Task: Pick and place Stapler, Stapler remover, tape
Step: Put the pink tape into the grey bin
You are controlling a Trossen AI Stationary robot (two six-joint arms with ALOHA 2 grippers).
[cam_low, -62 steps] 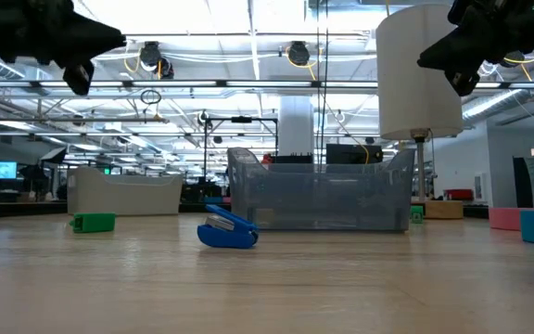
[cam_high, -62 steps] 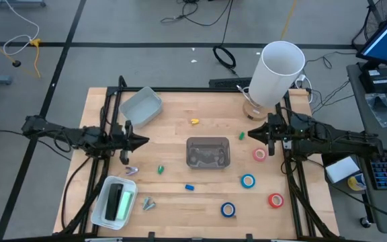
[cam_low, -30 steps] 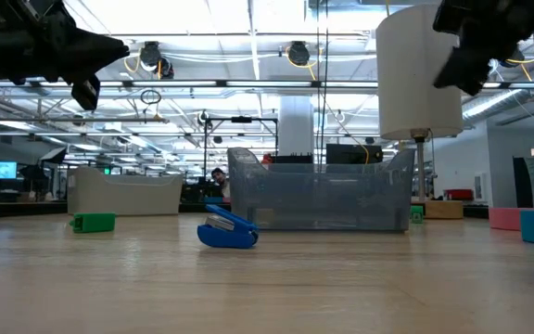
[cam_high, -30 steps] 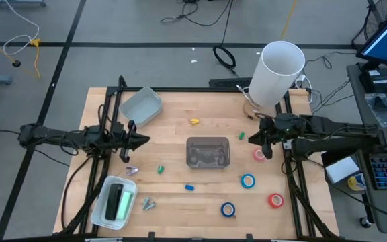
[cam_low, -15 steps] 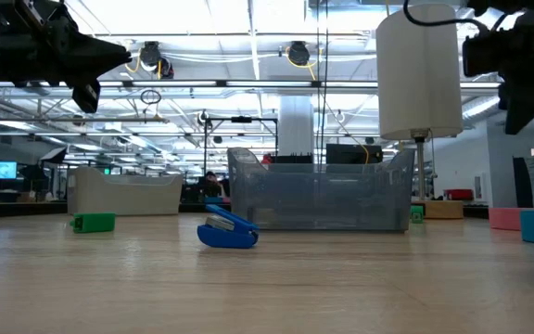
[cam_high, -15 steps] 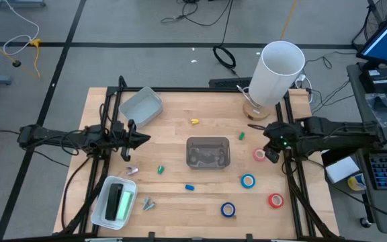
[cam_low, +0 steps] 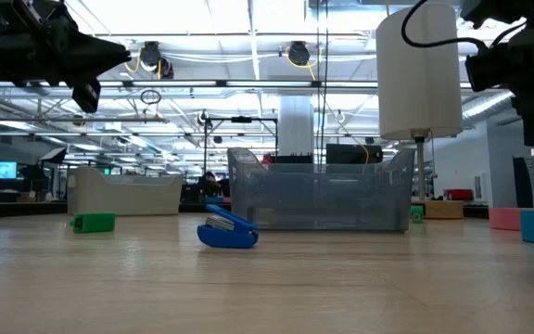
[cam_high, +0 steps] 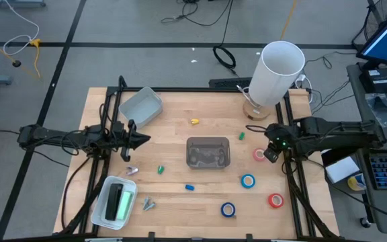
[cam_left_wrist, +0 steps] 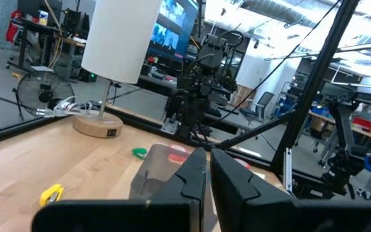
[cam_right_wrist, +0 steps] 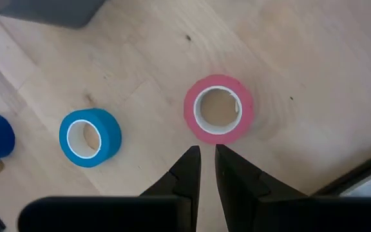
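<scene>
Right pincer (cam_right_wrist: 201,169): pressed together, empty, poised above pinkish tape roll (cam_right_wrist: 219,108) lying flat on surface (cam_high: 180,134), presumably its target. Left pincer (cam_left_wrist: 207,169): pressed together, idle.

No text, label, brand, number or sign can be read in any of the four views.
</scene>
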